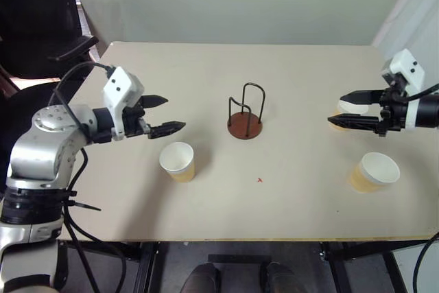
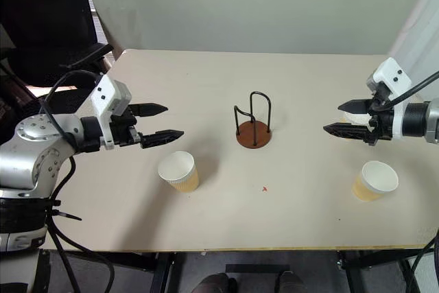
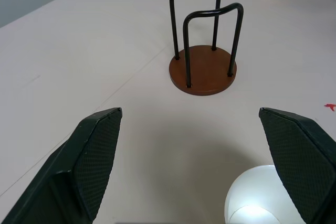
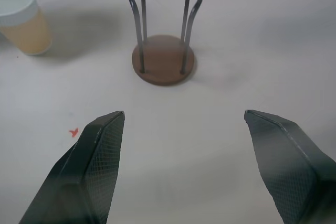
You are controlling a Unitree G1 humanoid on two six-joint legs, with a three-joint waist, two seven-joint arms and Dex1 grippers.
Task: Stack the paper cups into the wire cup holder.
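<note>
Wire cup holder [image 1: 245, 116] stands empty mid-table, so nothing's stacked yet! One paper cup [image 1: 178, 161] sits under the left gripper [image 1: 167, 114], another [image 1: 374, 171] front-right, a third [image 1: 350, 109] (half hidden) behind the right gripper [image 1: 343, 111]. Both grippers' jaws are spread wide, holding nothing.

The table [image 1: 288, 87] is plain pale beige with one small red mark [image 1: 259, 180]. The paper cups [image 1: 178, 162] are yellow-tan outside, white inside. The wire cup holder [image 1: 245, 119] has a reddish-brown base and black loops. Black textured fingers [image 3: 94, 150] show a fine diamond grid.
</note>
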